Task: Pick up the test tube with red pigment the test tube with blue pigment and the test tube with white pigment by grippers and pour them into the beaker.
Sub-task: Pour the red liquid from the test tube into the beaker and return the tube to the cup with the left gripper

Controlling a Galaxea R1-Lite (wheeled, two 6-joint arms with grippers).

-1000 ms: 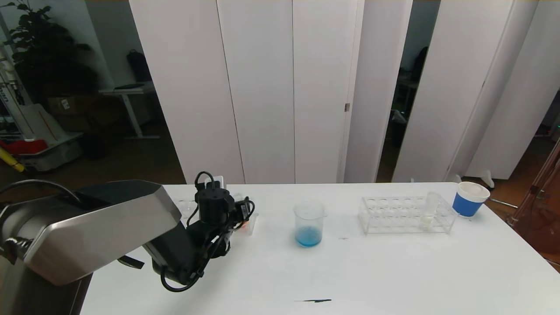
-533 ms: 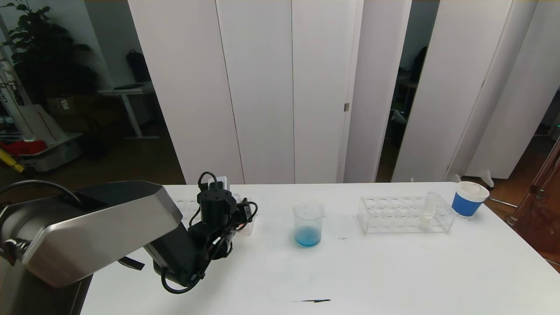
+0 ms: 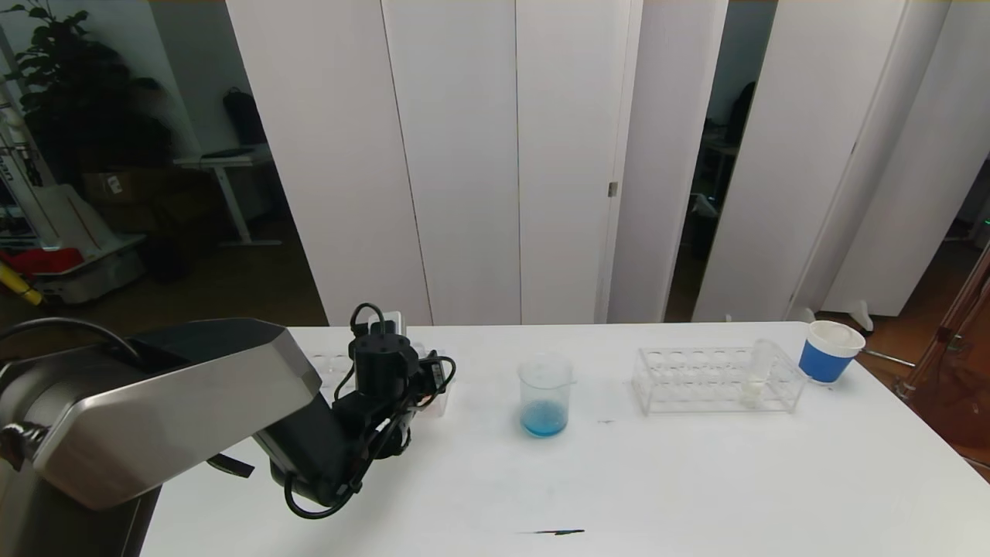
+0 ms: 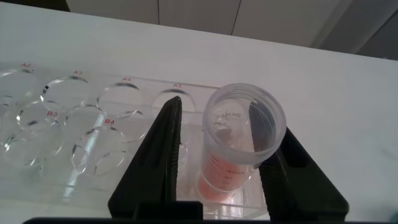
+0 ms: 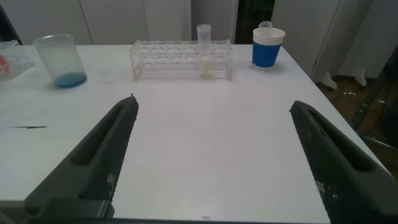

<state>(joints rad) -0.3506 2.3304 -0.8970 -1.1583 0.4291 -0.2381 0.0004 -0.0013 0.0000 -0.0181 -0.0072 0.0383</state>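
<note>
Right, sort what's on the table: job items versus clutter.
Job:
- left gripper, open around the red-pigment tube
- beaker, blue pigment inside
- white-pigment tube in the right rack
- right gripper, open

Lying about:
- blue paper cup
- dark streak

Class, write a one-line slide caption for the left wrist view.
Left pincer open around a test tube with orange-red pigment standing in a clear labelled rack.

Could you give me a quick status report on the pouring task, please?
Left gripper open around red-pigment tube in its rack. Right gripper open, parked. Beaker holds blue pigment. White-pigment tube racked. Nothing in the way.
</note>
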